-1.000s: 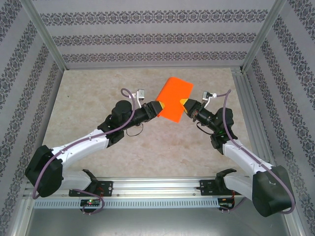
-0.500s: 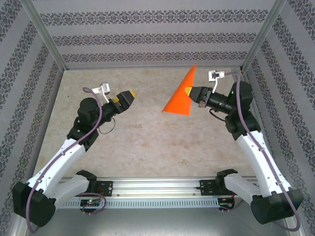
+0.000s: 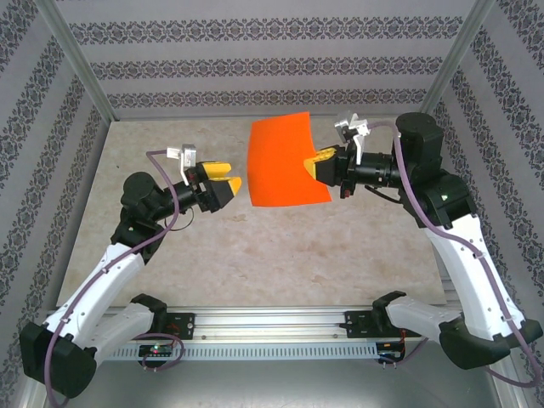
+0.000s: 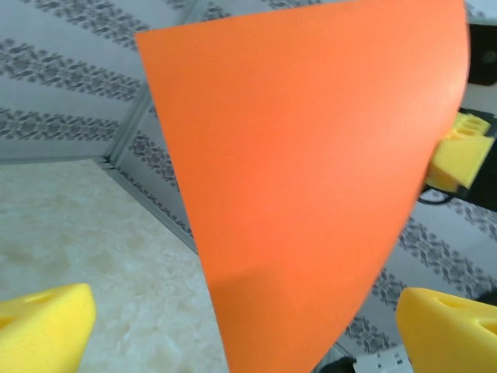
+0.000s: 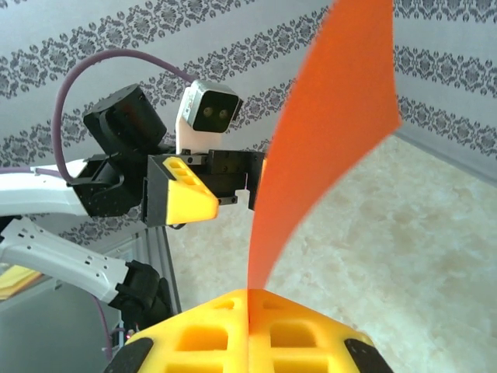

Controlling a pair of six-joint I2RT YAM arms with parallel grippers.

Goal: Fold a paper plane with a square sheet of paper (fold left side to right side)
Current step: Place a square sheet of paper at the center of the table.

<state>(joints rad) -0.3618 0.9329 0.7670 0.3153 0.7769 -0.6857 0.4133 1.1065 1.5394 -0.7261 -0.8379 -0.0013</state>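
My right arm rises high from its base on the right side, with the elbow bent and the forearm turned toward the left. My right hand [image 3: 316,161] is closed on the right edge of the square sheet of paper [image 3: 285,161]. The sheet is in the air above the far middle of the surface [image 3: 255,255] — nearly upright and a little curved. My left arm reaches forward from the left side. My left hand [image 3: 227,176] stands wide and holds nothing; it is just beside the left edge of the sheet, not touching it. There is open room between the sheet and the patterned walls [image 3: 255,68] — they stand well apart.
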